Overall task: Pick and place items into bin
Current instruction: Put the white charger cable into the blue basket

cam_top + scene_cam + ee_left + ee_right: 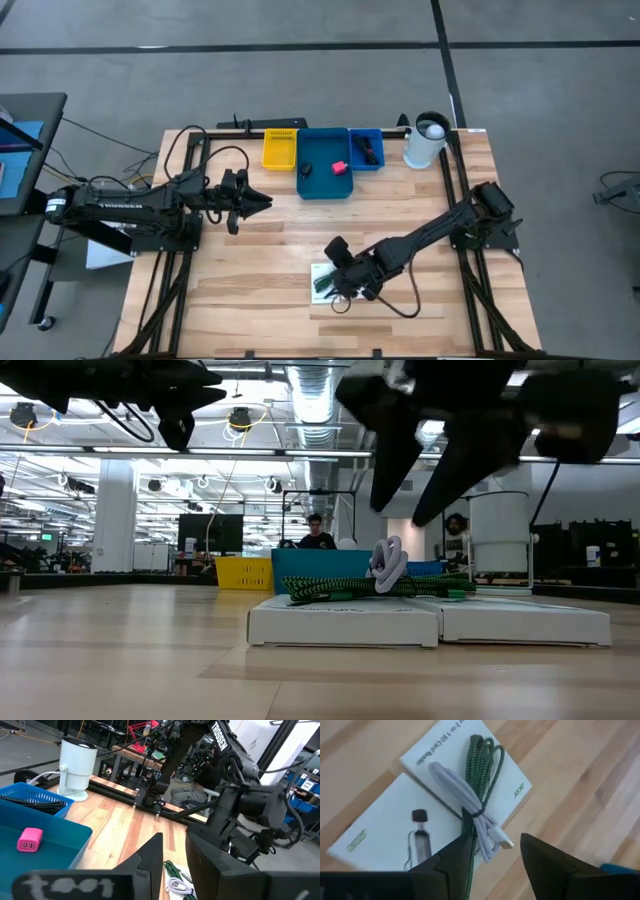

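High view, left to right. Left gripper (262, 201) hangs over the left half of the table (250, 270), pointing toward the centre, fingers apart with nothing between them; it is well clear of the bins. Along the far edge sit three containers in a row: a yellow bin (280, 149), a large teal bin (325, 165) and a small blue bin (366, 148). The teal bin holds a pink-red block (340, 166) and a small black piece (305, 169); the blue bin holds dark items that are too small to identify. A white cylindrical device (426, 141) stands near the far right corner, just beside the blue bin.

Right arm reaches from the right edge toward the near middle of the table. Right gripper (341, 287) hovers directly above two white printed boxes (420, 805) lying side by side, touching. A green braided cable (482, 775), bundled with a pale grey cable (465, 800), lies across the tops of the boxes. Right wrist view: fingers (450, 857) released, spread to either side of the cable bundle's end, not touching it. Low view confirms the cable bundle (370, 585) rests on the boxes with the gripper above it. A person shows in the room beyond the far edge.
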Motion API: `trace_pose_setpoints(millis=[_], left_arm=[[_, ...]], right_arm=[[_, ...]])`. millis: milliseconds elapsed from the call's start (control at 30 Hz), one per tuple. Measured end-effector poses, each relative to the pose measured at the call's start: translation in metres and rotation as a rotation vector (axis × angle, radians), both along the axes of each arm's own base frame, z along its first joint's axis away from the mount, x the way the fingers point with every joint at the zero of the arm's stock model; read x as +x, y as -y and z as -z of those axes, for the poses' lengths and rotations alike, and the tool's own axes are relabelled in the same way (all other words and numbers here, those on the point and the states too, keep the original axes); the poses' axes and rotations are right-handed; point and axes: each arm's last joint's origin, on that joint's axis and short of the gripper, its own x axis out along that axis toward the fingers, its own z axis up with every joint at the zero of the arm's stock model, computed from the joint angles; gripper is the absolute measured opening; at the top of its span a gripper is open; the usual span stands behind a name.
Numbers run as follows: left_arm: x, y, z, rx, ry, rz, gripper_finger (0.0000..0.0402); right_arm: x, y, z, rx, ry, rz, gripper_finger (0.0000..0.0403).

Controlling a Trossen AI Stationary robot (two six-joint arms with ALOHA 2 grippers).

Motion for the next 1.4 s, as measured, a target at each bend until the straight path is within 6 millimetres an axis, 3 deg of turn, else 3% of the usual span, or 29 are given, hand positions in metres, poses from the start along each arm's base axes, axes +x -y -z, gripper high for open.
trace_pose_setpoints(millis=[233, 1400], left_arm=[[0.0, 0.0, 0.0, 0.0, 0.001, 0.0, 0.0071], [0.0, 0.0, 0.001, 0.0, -0.004, -0.003, 0.0071]], right_arm=[[0.003, -0.004, 0.02, -0.027, -0.087, -0.048, 0.0169], [0.009, -0.02, 0.013, -0.006, -0.043, -0.239, 0.0169]])
